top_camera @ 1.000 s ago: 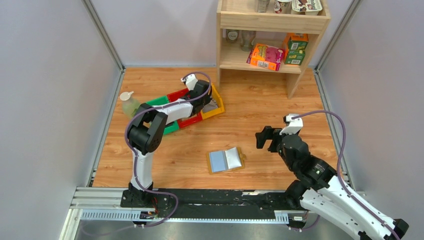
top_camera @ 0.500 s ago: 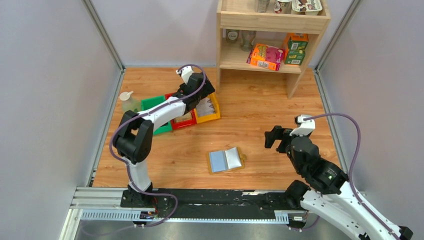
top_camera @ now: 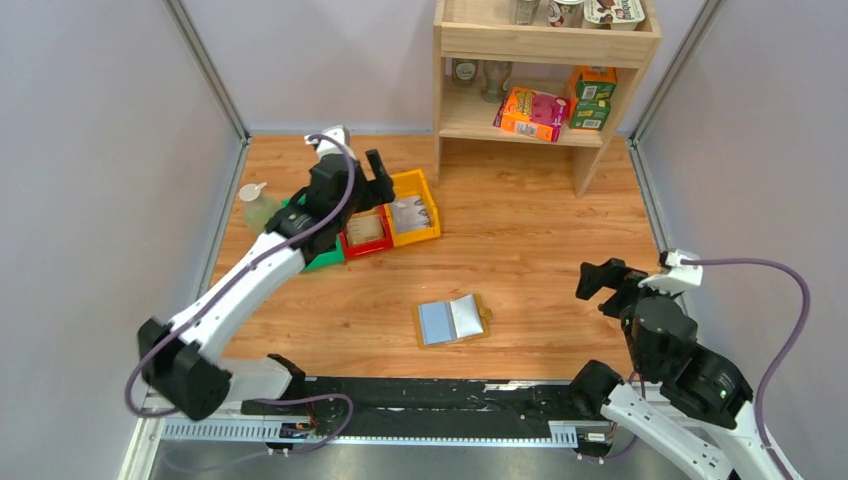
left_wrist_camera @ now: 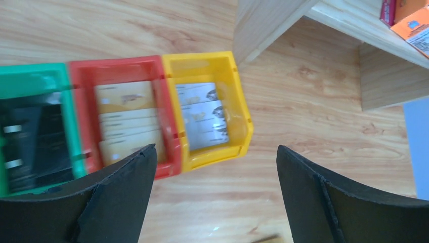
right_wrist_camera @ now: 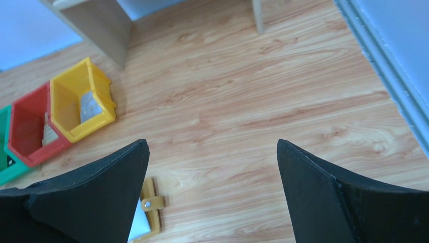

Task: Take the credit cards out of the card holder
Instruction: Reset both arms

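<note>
The card holder (top_camera: 452, 320) lies open on the wooden table, mustard edge around blue-grey pockets; the right wrist view shows its strap, part of its edge and a corner of a pocket beside my finger. Pale credit cards (top_camera: 410, 213) lie in the yellow bin (left_wrist_camera: 241, 114). More cards (left_wrist_camera: 126, 121) lie in the red bin (left_wrist_camera: 83, 68). My left gripper (top_camera: 378, 172) hangs open and empty above the bins, which the left wrist view shows beyond my left gripper (left_wrist_camera: 216, 148). My right gripper (top_camera: 603, 285) is open and empty, right of the holder, and mostly bare wood shows between the fingers of my right gripper (right_wrist_camera: 212, 143).
A green bin (top_camera: 318, 258) with dark cards sits left of the red one. A soap bottle (top_camera: 258, 206) stands near the left wall. A wooden shelf unit (top_camera: 545, 60) with boxes and jars occupies the back right. Grey walls enclose three sides.
My left gripper opened over the yellow bin, then rose and swung back to the left. My right arm drew back to the right, away from the card holder, still open.
</note>
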Tool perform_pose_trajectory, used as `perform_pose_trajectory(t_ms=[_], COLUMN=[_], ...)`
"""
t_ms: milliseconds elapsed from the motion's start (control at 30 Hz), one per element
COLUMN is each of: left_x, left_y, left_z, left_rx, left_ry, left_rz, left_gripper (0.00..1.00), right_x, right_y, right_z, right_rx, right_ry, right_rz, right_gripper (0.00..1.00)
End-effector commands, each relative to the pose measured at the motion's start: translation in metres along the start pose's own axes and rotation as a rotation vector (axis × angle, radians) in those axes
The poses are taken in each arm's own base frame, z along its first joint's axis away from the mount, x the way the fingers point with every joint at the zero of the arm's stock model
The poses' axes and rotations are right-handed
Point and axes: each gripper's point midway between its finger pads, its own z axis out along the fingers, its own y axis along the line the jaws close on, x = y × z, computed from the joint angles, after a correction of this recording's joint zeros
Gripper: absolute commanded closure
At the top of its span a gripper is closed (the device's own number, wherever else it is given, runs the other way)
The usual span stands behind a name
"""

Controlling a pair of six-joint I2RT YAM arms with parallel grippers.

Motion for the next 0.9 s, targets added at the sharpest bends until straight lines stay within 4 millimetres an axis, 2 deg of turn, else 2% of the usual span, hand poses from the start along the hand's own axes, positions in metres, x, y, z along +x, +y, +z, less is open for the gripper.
perform_pose_trajectory(t_ms=[0, 33, 67, 100, 133, 167, 200, 233, 267, 300, 367, 500, 567, 700, 867], left_x=[-0.026, -0.029, -0.033, -0.034, -0.038, -0.035, -0.039, -0.034, -0.038, -0.034, -0.032, -0.019, -0.01, 0.001, -0.002], left_y=[0.058, 0.066, 0.081, 0.088, 0.099, 0.108, 0.116, 0.126, 0.134, 0.145, 0.163, 0.187, 0.195, 0.201, 0.205], left_z=[-0.078, -0.088, -0.108, -0.117, -0.136, -0.144, -0.163, -0.168, -0.184, -0.188, -0.212, -0.232, -0.237, -0.235, -0.24], left_rx=[-0.14, -0.161, -0.19, -0.202, -0.205, -0.216, -0.212, -0.234, -0.239, -0.269, -0.279, -0.29, -0.284, -0.27, -0.287], left_ry=[-0.083, -0.103, -0.144, -0.162, -0.201, -0.21, -0.249, -0.25, -0.291, -0.296, -0.355, -0.418, -0.444, -0.469, -0.482], left_rz=[0.162, 0.166, 0.167, 0.169, 0.181, 0.205, 0.196, 0.221, 0.208, 0.225, 0.21, 0.171, 0.119, 0.064, 0.064], left_gripper=[0.05, 0.02, 0.02, 0.02, 0.02, 0.02, 0.02, 0.02, 0.02, 0.02, 0.02, 0.02, 0.02, 0.02, 0.02], right_x=[-0.023, -0.024, -0.025, -0.026, -0.026, -0.025, -0.024, -0.024, -0.024, -0.025, -0.028, -0.028, -0.027, -0.027, -0.026], right_y=[-0.032, -0.035, -0.038, -0.041, -0.044, -0.046, -0.049, -0.05, -0.051, -0.051, -0.051, -0.055, -0.055, -0.053, -0.054], right_z=[-0.014, -0.015, -0.016, -0.017, -0.018, -0.019, -0.019, -0.019, -0.02, -0.02, -0.022, -0.025, -0.025, -0.024, -0.024], right_rx=[0.099, 0.106, 0.108, 0.111, 0.117, 0.12, 0.123, 0.125, 0.12, 0.112, 0.1, 0.094, 0.093, 0.088, 0.086], right_ry=[-0.102, -0.114, -0.125, -0.138, -0.151, -0.158, -0.165, -0.174, -0.185, -0.191, -0.208, -0.222, -0.224, -0.224, -0.228], right_rz=[0.06, 0.064, 0.067, 0.071, 0.081, 0.084, 0.088, 0.095, 0.11, 0.118, 0.135, 0.148, 0.154, 0.148, 0.154], right_gripper=[0.0, 0.0, 0.0, 0.0, 0.0, 0.0, 0.0, 0.0, 0.0, 0.0, 0.0, 0.0, 0.0, 0.0, 0.0])
